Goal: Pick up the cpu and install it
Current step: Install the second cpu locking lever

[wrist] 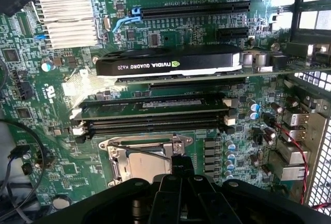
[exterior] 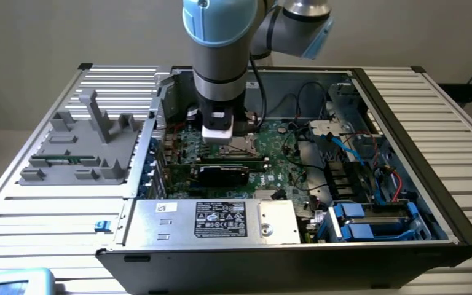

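Observation:
The cpu [wrist: 146,164], a flat silvery-beige square, lies inside the metal-framed motherboard socket [wrist: 146,143], with a thin wire lever crossing its far edge. My gripper [wrist: 182,163] is shut, its dark fingertips pressed together right at the chip's edge. They do not pinch the chip. In the exterior view the arm reaches straight down into the open computer case, and the gripper [exterior: 234,145] hovers low over the socket area in the middle of the board.
A black graphics card [wrist: 170,63] and memory slots [wrist: 155,115] lie just beside the socket. A finned heatsink [wrist: 64,17] sits further off. The labelled silver box [exterior: 211,221], cables [exterior: 343,147] and blue drive bays [exterior: 375,224] crowd the case. A grey fixture [exterior: 80,147] stands outside it.

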Action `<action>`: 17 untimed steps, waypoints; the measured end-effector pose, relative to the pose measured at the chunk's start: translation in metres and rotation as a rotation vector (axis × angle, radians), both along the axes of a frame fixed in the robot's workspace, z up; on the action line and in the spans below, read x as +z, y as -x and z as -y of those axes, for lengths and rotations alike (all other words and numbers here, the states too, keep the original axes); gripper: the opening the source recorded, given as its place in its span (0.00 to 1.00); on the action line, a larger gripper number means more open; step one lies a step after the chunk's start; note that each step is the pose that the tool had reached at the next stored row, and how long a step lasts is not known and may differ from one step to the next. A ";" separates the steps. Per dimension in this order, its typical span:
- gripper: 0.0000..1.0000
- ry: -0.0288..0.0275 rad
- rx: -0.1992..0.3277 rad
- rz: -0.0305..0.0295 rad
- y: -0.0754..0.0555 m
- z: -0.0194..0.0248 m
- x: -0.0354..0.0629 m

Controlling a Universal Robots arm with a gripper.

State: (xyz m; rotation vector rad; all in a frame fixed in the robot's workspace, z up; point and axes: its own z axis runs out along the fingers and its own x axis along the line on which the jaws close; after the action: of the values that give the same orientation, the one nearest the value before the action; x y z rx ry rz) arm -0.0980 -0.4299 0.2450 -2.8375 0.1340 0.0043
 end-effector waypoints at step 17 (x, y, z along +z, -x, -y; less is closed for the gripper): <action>0.11 -0.0252 -0.018 -0.0118 0.007 0.0000 -0.0176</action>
State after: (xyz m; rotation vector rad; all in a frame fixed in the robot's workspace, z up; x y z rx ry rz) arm -0.1050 -0.4299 0.2274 -2.8113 0.1615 0.0187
